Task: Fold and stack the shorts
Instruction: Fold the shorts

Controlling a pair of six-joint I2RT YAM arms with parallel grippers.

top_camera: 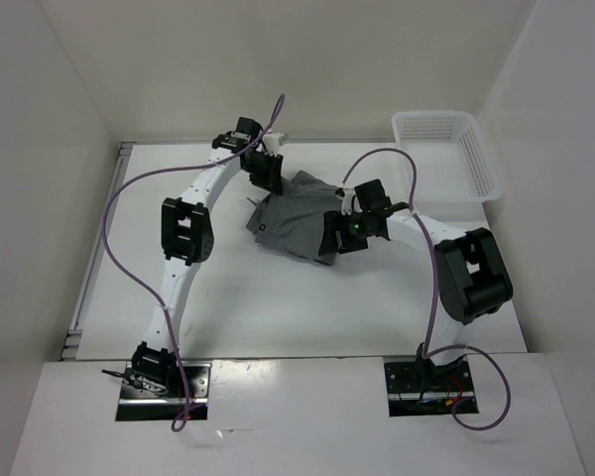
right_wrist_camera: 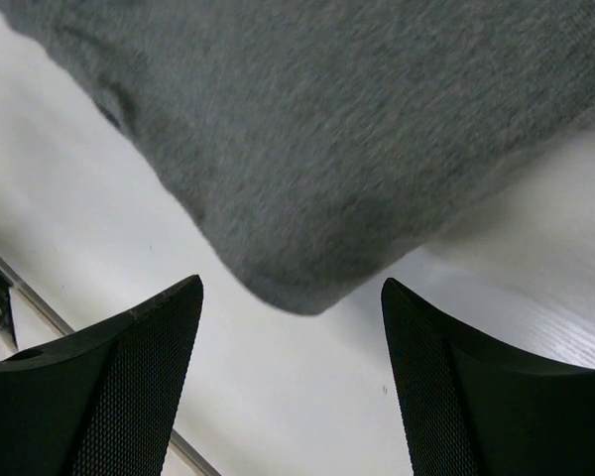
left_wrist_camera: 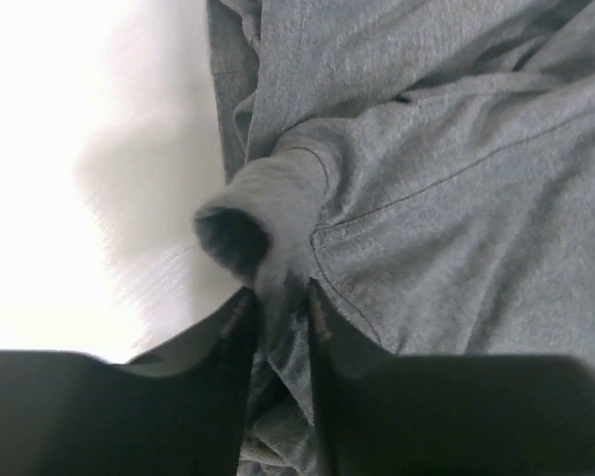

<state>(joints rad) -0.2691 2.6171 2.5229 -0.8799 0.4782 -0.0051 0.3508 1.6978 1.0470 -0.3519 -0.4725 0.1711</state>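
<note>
Close up, my left gripper (left_wrist_camera: 280, 297) pinches a fold of the shorts (left_wrist_camera: 456, 198) at one edge; my right gripper (right_wrist_camera: 293, 288) hangs open over their edge.

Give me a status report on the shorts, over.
Left gripper shut on a fold of shorts. Right gripper open at their corner. Shorts rumpled, unfolded. Basket far right, not in the way.

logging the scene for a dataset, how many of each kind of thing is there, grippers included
shorts: 1
basket: 1
grippers: 2, left gripper and right gripper
total: 4
</note>
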